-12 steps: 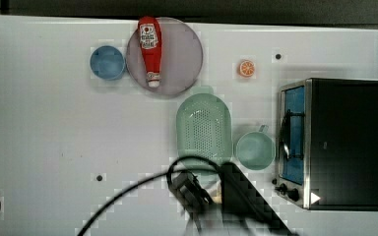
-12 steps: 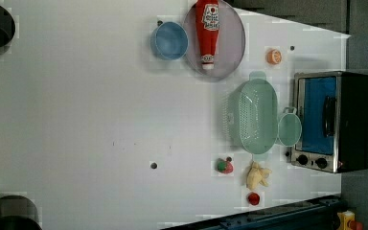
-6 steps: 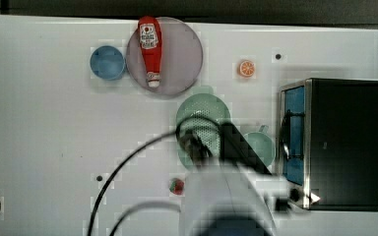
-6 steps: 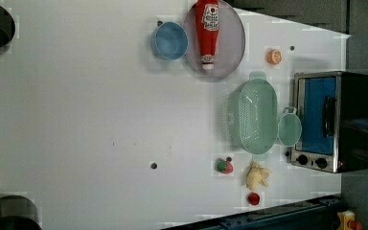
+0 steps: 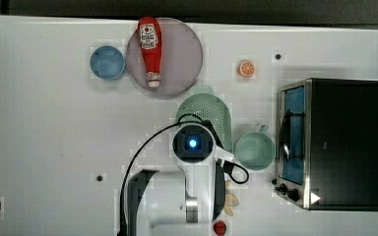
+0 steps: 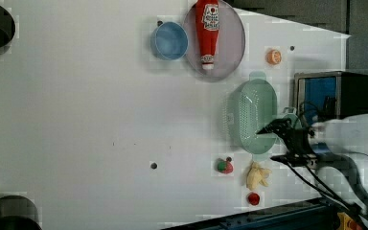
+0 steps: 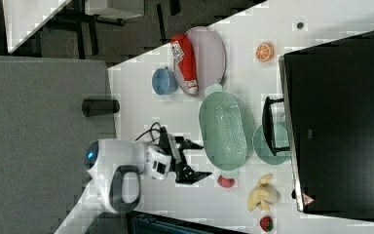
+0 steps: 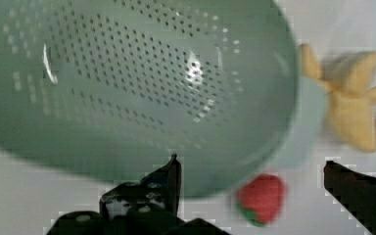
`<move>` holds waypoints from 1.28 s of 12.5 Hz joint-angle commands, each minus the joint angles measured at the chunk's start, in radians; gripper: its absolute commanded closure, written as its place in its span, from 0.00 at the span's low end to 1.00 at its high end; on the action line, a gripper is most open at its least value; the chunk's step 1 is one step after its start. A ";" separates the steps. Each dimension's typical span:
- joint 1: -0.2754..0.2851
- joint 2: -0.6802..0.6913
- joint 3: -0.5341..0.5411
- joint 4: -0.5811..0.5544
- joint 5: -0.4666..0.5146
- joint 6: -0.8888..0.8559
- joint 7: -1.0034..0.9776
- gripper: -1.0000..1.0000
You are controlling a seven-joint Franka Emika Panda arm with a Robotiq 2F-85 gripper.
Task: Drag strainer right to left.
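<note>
The strainer (image 5: 204, 112) is a pale mint-green oblong colander with a dotted bottom, lying on the white table beside the round green cup (image 5: 255, 150). It also shows as the strainer (image 6: 253, 115), the strainer (image 7: 223, 127) and, close up, the strainer (image 8: 137, 83). My gripper (image 6: 275, 143) is open and holds nothing. It hovers at the strainer's end nearest the strawberry (image 8: 262, 198), beside its rim. In the right view the gripper (image 7: 198, 161) stands on the strainer's left side. In the wrist view the gripper (image 8: 250, 164) has one fingertip (image 8: 172, 171) in front of the strainer's rim. The arm (image 5: 193, 143) covers part of the strainer in the top view.
A black toaster oven (image 5: 342, 142) stands to the top view's right of the cup. A plate (image 5: 179, 59) with a ketchup bottle (image 5: 149, 49), a blue bowl (image 5: 107, 62) and an orange slice (image 5: 246, 68) lie further back. A banana (image 6: 256, 175) lies near the strawberry (image 6: 224, 166).
The arm has come in from the top view's lower edge and now covers the strainer's lower half. In the left view it has entered from the right. The strainer has not moved.
</note>
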 commanded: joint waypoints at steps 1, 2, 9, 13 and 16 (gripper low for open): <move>-0.009 0.032 0.002 0.021 0.012 0.164 0.272 0.00; -0.007 0.082 0.008 0.021 0.012 0.219 0.307 0.00; 0.009 0.306 0.024 0.021 0.012 0.483 0.332 0.00; 0.026 0.350 0.035 0.029 0.013 0.524 0.414 0.00; 0.060 0.350 0.056 0.034 0.013 0.517 0.452 0.00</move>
